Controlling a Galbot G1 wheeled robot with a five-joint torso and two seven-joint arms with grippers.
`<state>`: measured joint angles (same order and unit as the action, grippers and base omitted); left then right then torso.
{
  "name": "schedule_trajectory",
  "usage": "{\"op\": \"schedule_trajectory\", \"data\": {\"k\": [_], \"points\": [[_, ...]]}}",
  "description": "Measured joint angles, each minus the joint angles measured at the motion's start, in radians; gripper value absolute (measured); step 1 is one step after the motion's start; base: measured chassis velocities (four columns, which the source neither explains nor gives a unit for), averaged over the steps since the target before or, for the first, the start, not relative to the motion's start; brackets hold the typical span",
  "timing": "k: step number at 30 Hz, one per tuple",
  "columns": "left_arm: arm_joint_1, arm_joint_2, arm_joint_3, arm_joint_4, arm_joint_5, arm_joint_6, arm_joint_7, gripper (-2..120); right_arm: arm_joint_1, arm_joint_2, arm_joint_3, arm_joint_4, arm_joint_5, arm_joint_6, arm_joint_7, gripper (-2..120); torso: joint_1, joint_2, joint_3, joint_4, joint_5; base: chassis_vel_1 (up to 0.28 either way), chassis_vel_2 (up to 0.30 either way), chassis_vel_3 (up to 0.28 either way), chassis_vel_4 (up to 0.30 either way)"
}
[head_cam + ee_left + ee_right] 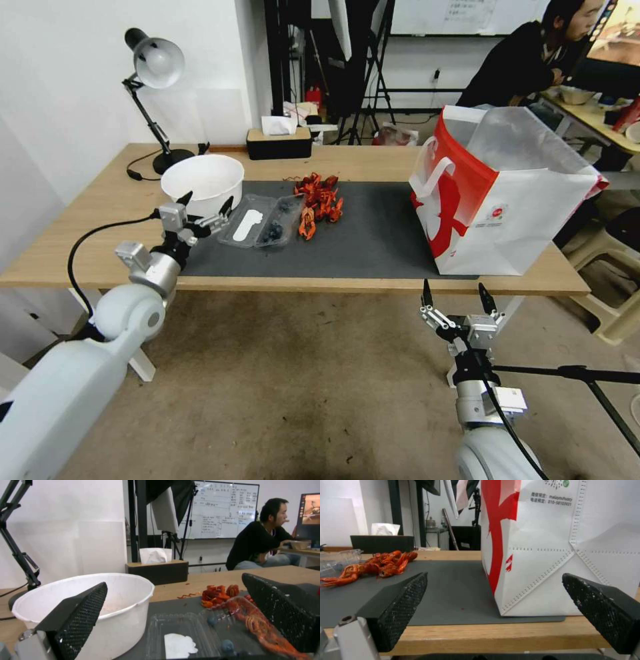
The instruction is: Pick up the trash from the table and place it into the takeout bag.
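So the left gripper (205,205) is up over the near-left part of the bench (100,220), fingers spread wide with nothing in them, hovering right between the big white bowl (200,180) and the clear plastic tray (260,229). The trash is all on the dark mat (373,233): the open tray with a few dark blueberry-looking bits and a white scrap in it, and just beside it a pile of red crayfish shells (320,200). The takeout bag (500,200) stands upright at the right end of the mat, mouth open, well apart from the shells. The right gripper (457,300) hangs just above bench height in front of the bag, fingers also apart and empty. What I'd worry about: that tray is thin and floppy, so a pinch on one wall could fold it and tip the loose bits onto the mat. The bowl sits so close that a finger could clip its rim and shove it. The shells are a loose heap, so any grab probably takes only a few and scatters the rest. And the bag is light fabric, so a bump on the way in could knock it sideways.
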<state>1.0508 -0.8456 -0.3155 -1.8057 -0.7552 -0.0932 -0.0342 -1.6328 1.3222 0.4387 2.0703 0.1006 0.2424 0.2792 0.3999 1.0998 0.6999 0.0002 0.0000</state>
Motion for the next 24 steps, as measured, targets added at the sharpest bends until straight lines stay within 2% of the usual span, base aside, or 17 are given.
{"op": "schedule_trajectory", "data": {"k": [3,11,24], "points": [[0.014,-0.008,-0.007,-0.014,0.019,0.006,-0.005,100,-0.004,0.003,0.003,0.001,-0.001,0.001,0.0,100,0.0,0.0,0.0,-0.0007,0.0001,0.0,0.0,0.0,0.0],[0.12,-0.052,-0.051,-0.06,0.096,0.012,-0.018,100,-0.003,0.004,0.005,0.001,-0.001,0.001,-0.001,100,0.0,0.0,0.0,-0.0001,0.0,0.0,0.0,0.0,0.0],[0.274,-0.095,-0.12,-0.11,0.178,-0.024,-0.003,100,0.01,0.005,0.003,-0.008,0.0,0.001,-0.01,100,0.0,0.0,0.0,-0.0002,0.0,0.0,0.0,0.0,0.0]]}}
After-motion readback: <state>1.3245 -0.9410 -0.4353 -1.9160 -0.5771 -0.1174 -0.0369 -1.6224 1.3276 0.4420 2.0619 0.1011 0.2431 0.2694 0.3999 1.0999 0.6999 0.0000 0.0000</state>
